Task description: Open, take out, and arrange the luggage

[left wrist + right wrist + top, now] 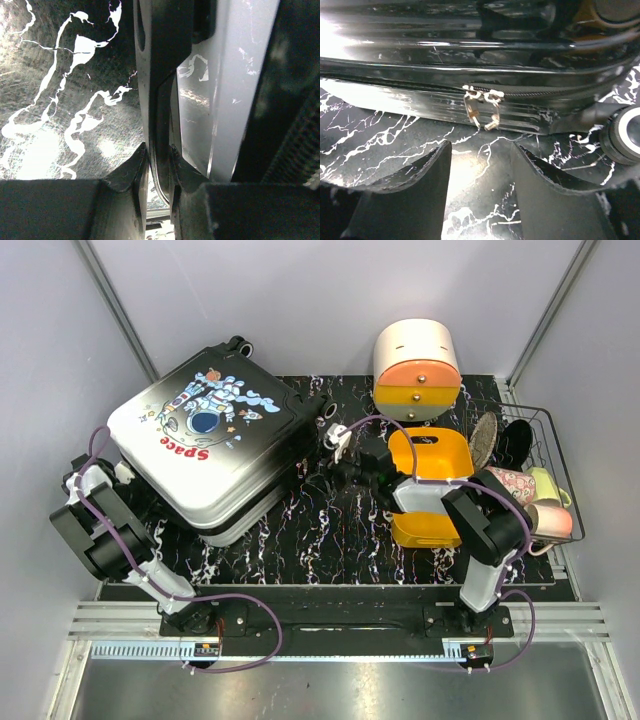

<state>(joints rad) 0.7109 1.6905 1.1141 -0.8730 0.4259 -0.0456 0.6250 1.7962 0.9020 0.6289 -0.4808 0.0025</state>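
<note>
text: "Space", red | on: luggage (pixel 205 440) shell, beside astronaut print

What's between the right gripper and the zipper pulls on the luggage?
Only bare black marbled mat, in the right wrist view; the open right gripper sits short of the zipper pulls on the luggage.

Black marbled mat (pixel 340 540) on a metal table (pixel 320 680), four things resting on it.
We see the table's bare metal only at the near edge; the white-veined mat covers the rest. The luggage (pixel 210 440) lies flat, print side up, on the mat's left half and overhangs its left edge. A white-and-orange drawer box (pixel 417 370) sits at the far edge, right of centre. Just in front of it lies an orange tray (pixel 440 455), partly covered. A wire basket (pixel 548 430) stands at the right edge beside the tray; we cannot tell if they touch.
</note>
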